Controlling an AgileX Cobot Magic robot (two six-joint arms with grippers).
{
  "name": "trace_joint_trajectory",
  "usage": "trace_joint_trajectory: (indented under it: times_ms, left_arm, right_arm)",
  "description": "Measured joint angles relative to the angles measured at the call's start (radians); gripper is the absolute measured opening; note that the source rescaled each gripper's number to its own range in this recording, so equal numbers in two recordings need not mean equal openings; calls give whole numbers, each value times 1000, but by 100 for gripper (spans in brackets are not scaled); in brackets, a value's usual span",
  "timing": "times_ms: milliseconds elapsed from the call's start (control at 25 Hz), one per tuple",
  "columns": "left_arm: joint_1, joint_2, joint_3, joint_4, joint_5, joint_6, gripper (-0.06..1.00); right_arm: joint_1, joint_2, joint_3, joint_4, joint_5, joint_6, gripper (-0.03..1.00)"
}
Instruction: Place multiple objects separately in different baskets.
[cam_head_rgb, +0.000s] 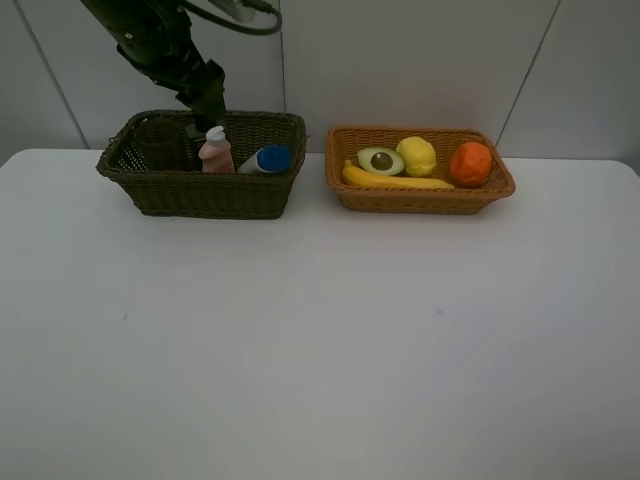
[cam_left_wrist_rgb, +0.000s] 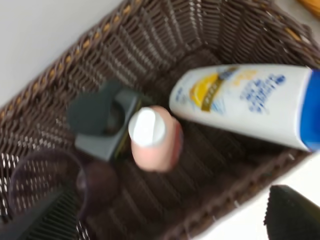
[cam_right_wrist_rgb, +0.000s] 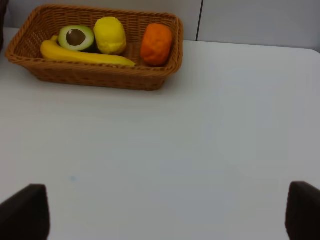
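Two wicker baskets are set side by side at the far edge of the white table (cam_head_rgb: 300, 340). Positions are given relative to the dark basket (cam_head_rgb: 200, 190).

Inside it, near to far: the small pink bottle (cam_head_rgb: 216, 152) stands upright about mid-basket, white cap up; the white blue-capped bottle (cam_head_rgb: 266, 159) lies on its side just beside it, toward the light basket; the dark green pump bottle (cam_left_wrist_rgb: 102, 125) sits behind the pink one (partly hidden); the translucent cup (cam_head_rgb: 158, 143) occupies the end away from the light basket.

Above the pink bottle hangs the left gripper (cam_head_rgb: 212, 122), jaws spread wide with nothing between them.

Beside the dark basket, the light basket (cam_head_rgb: 420, 198) holds the banana (cam_head_rgb: 395, 181) along its near wall, then the halved avocado (cam_head_rgb: 380, 160), lemon (cam_head_rgb: 417, 155) and orange (cam_head_rgb: 471, 164).

The right gripper (cam_right_wrist_rgb: 165, 212) is held over bare table, fingers parted and empty.
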Motion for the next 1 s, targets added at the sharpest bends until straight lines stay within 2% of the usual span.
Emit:
trace_joint_trajectory:
  times_ms: [320, 400, 1000]
  left_arm:
    - [0, -161, 9, -23, 217, -37, 100]
    - [0, -214, 49, -24, 240, -41, 100]
    - [0, -758, 572, -26, 225, -124, 100]
  right_arm:
    - [0, 0, 0, 0, 0, 0, 100]
    - [0, 0, 0, 0, 0, 0, 100]
    - [0, 0, 0, 0, 0, 0, 100]
